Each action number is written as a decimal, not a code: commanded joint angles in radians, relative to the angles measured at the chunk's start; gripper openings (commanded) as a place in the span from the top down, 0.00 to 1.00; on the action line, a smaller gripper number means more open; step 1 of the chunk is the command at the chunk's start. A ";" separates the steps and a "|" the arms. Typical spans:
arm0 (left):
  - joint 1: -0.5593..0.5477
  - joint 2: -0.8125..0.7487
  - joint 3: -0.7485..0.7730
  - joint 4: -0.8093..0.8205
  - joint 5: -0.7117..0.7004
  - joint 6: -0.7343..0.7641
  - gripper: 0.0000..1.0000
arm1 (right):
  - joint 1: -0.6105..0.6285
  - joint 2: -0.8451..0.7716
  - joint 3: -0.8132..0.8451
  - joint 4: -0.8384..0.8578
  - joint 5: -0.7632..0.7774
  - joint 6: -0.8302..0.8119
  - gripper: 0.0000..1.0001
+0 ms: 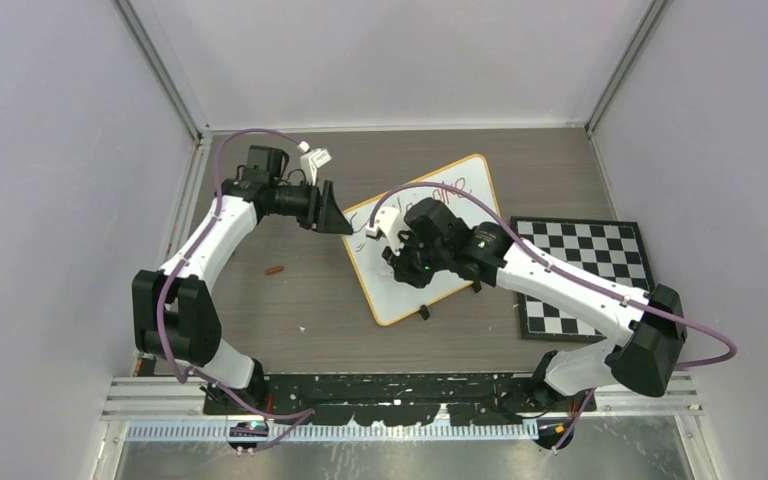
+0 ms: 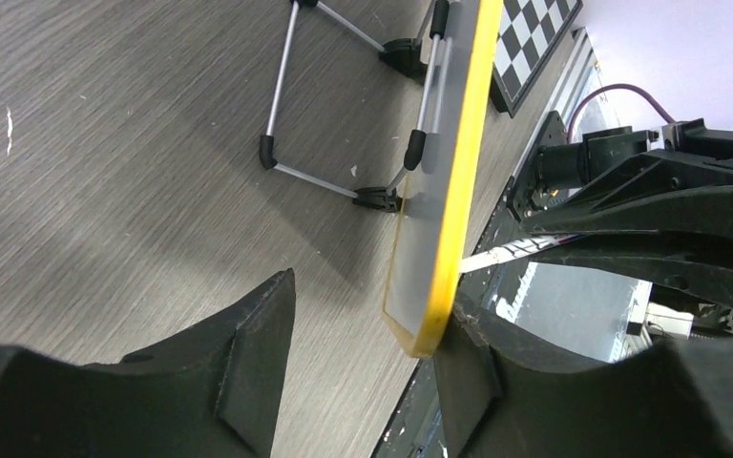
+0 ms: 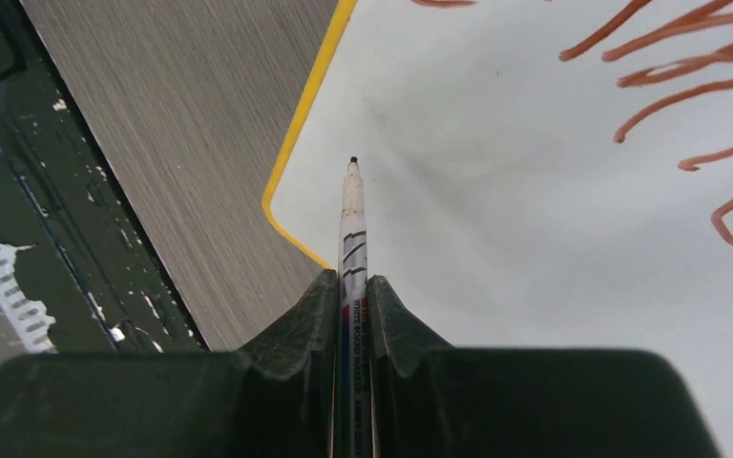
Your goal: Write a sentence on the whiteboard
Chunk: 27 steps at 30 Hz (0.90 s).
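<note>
Whiteboard [image 1: 397,298] is sitting propped up mid-worktop, just left of the checkered mat [image 1: 600,250]. Left gripper [image 2: 372,305] is straddling its yellow rim, jaws apart. Right gripper [image 3: 353,286] is clamping a marker [image 3: 351,219], tip pointing at bare board beside the sentence [image 3: 687,86].

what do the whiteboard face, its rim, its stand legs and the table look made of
Whiteboard face: smooth, faintly glossy white coating, likely melamine or painted steel. Rim: yellow moulded plastic, probably. Stand legs: thin silvery metal rods, black plastic-looking ends. Table: grey wood-grain, likely laminate.
</note>
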 commanded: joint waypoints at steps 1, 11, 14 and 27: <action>-0.002 0.007 0.043 0.034 -0.006 0.004 0.49 | 0.017 0.004 -0.013 0.069 0.075 -0.040 1.00; -0.005 0.012 0.042 0.019 -0.008 0.033 0.82 | 0.020 0.021 -0.014 0.092 0.097 -0.037 1.00; -0.008 0.012 0.045 0.013 -0.007 0.035 0.91 | 0.022 0.035 -0.007 0.092 0.099 -0.040 1.00; -0.012 0.016 0.055 -0.009 -0.014 0.068 1.00 | 0.018 0.021 -0.020 0.093 0.235 -0.060 1.00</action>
